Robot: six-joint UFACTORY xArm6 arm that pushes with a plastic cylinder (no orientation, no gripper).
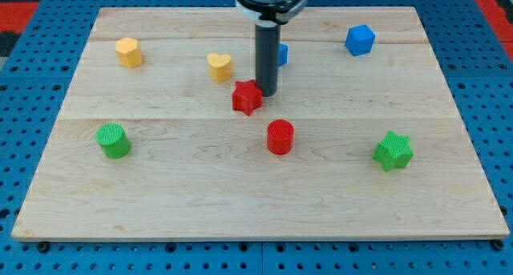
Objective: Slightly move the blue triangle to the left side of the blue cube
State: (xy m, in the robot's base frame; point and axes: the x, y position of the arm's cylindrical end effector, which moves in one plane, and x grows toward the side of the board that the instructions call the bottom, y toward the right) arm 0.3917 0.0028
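Note:
The blue triangle [281,54] lies near the view's top centre, mostly hidden behind the rod; only a blue sliver shows on the rod's right side. The blue cube [360,39] sits to its right, near the view's top right. My tip [266,94] rests on the board just below the blue triangle and right beside the red star [248,97], at the star's upper right.
A yellow heart [220,66] lies left of the rod. A yellow hexagon-like block [128,51] is at the upper left. A red cylinder [280,136] sits below the star. A green cylinder [113,140] is at the left, a green star [393,150] at the right.

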